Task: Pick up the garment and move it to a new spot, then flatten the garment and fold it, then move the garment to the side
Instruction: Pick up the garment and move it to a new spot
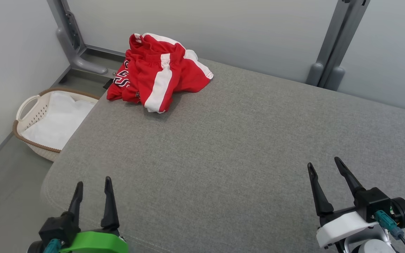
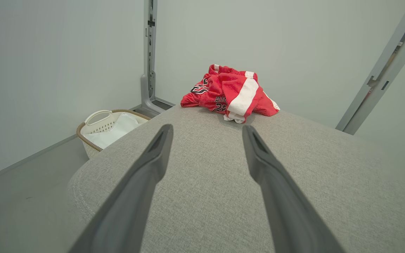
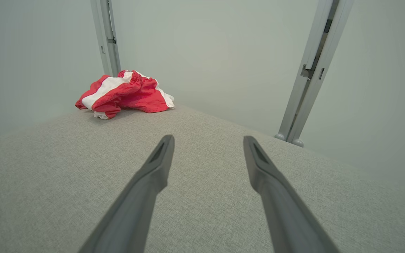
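Here, a wide surface covered in grey fabric stretches ahead in the head view. A crumpled red garment with white stripes and dark lettering (too creased to read) lies in a heap at the far left corner. It is close to the surface's left edge and just in front of a pale wall.

The left gripper, on a green mount, hovers at the near left edge of the surface, its two long dark fingers spread wide open. The right gripper, on a white mount, hovers at the near right, its fingers likewise spread wide open. Both are well apart from the garment.

On the floor to the left of the surface stands a white laundry basket with a brown rim, holding white cloth. Two grey metal posts rise against the wall: the left post behind the garment, the right post far to the right.
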Robot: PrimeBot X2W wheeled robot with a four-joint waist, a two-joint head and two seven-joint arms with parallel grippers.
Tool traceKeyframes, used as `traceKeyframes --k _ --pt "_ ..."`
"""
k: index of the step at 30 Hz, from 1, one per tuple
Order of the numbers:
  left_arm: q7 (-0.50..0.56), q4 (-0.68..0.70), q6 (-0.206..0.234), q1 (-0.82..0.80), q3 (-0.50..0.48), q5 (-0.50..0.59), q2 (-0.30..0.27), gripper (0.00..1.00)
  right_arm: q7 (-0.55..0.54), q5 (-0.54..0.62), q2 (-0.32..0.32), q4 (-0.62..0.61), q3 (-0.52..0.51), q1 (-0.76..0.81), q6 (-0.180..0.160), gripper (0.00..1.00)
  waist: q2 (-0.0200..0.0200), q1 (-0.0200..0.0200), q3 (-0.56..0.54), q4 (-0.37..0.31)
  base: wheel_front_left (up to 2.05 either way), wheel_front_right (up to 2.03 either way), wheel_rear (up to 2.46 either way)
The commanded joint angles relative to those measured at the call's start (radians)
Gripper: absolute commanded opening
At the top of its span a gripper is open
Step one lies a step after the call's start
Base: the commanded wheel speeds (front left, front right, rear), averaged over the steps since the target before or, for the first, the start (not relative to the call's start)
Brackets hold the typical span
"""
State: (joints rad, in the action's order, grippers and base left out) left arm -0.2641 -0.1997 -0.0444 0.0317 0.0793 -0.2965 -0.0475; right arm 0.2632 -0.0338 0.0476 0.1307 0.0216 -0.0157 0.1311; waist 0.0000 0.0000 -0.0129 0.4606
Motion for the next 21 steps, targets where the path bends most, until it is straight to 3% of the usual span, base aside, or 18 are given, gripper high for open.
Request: traceKeyframes --k 1,8,16,21 --pt "-0.001 0.016 0.002 -0.006 -0.017 0.012 -0.005 1.0 0.002 0.007 0.005 0.0 -0.007 0.011 -0.001 1.0 0.0 0.0 0.006 -0.003 0.0 0.0 0.0" --pt "-0.001 0.09 -0.031 -0.097 -0.111 0.063 -0.035 1.0 0.002 0.03 0.005 -0.014 -0.012 -0.009 -0.001 1.0 0.0 0.0 0.054 -0.023 0.0 0.0 0.0" --pt "0.0 0.064 -0.073 -0.39 -0.161 0.065 -0.163 1.0 0.002 0.1 0.005 -0.037 0.002 -0.084 -0.001 1.0 0.0 0.0 0.155 -0.082 0.0 0.0 0.0" --pt "0.026 -0.059 -0.079 -0.614 -0.15 0.048 -0.239 1.0 0.002 0.156 0.005 -0.051 0.015 -0.14 -0.001 1.0 0.0 0.0 0.239 -0.137 0.0 0.0 0.0"
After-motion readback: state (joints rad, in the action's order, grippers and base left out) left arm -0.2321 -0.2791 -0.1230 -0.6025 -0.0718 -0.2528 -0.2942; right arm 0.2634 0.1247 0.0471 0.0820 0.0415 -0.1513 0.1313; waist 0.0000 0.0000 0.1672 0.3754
